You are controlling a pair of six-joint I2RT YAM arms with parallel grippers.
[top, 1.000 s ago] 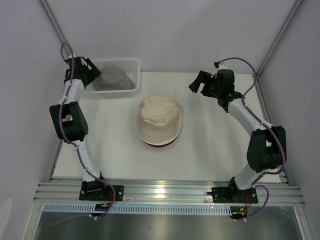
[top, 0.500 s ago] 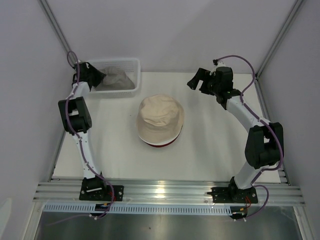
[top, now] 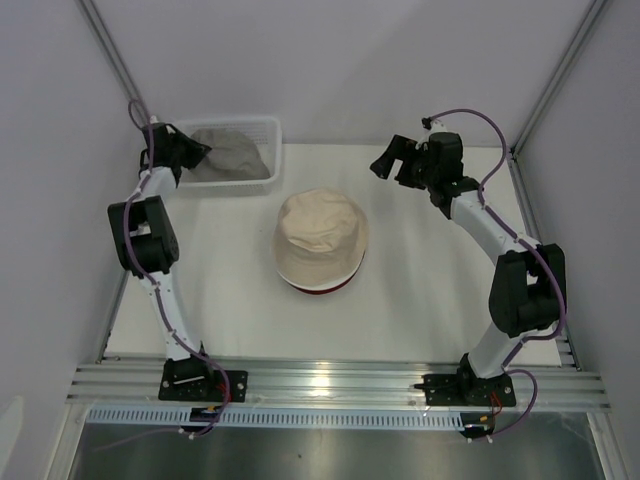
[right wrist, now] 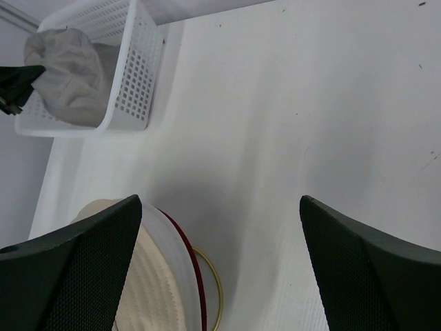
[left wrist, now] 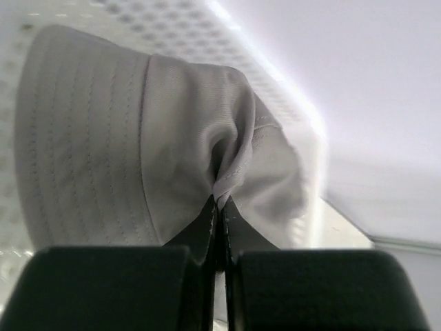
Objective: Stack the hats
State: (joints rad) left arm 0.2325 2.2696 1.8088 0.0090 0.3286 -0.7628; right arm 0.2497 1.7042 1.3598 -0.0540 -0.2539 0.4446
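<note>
Grey cloth filled the white mesh basket (top: 262, 125) at the far left of the tabletop (top: 420, 290): the grey hat (top: 232, 152) lay crumpled there, stretched along the basket's long side, and the left jaws were pressed together on a puckered fold beside its stitched brim. At mid-tabletop the cream hat (top: 320, 235) sat crown up, capping a white hat (right wrist: 178, 248) and a dark red hat (top: 318, 290) whose brims peeked out beneath. The right jaws hung spread wide above the far right, gripping nothing.

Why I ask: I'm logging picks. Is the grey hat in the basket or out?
In. The grey hat lies inside the white basket, its fabric pinched by the shut left gripper.
</note>
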